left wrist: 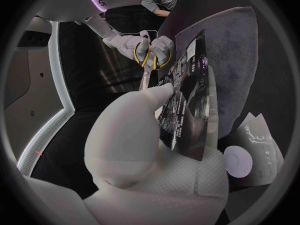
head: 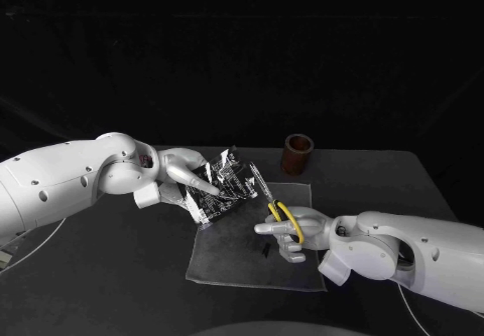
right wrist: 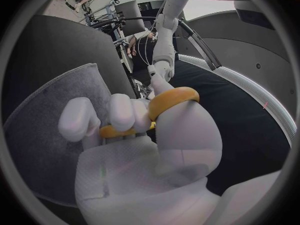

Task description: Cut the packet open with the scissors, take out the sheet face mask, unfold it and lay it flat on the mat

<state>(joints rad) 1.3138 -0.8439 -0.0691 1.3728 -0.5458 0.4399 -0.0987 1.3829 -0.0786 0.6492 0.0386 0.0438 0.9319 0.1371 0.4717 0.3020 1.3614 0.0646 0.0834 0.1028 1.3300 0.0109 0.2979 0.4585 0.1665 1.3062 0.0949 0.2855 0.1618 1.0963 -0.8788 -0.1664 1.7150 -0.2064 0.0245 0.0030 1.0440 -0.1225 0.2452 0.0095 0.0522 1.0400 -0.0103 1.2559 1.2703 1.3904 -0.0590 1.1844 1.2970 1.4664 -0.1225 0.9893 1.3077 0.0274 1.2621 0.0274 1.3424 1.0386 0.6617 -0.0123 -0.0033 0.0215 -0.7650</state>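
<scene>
Head view: illegible white print on packet (head: 238, 178)

Scene: dim, black behind.
Light: from above, bright on arms (head: 61, 178).
Glare: on packet (head: 237, 178) foil.
Wrist views: edges bend, dark rim.

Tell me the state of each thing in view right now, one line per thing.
Packet: lifted above the mat, held by the left robot hand; whether it is cut yet, cannot tell.
Scissors: gripped by the right robot hand, blades at the packet's edge.
Mat: lying flat.
Brown cylinder: upright behind the mat, untouched.
</scene>
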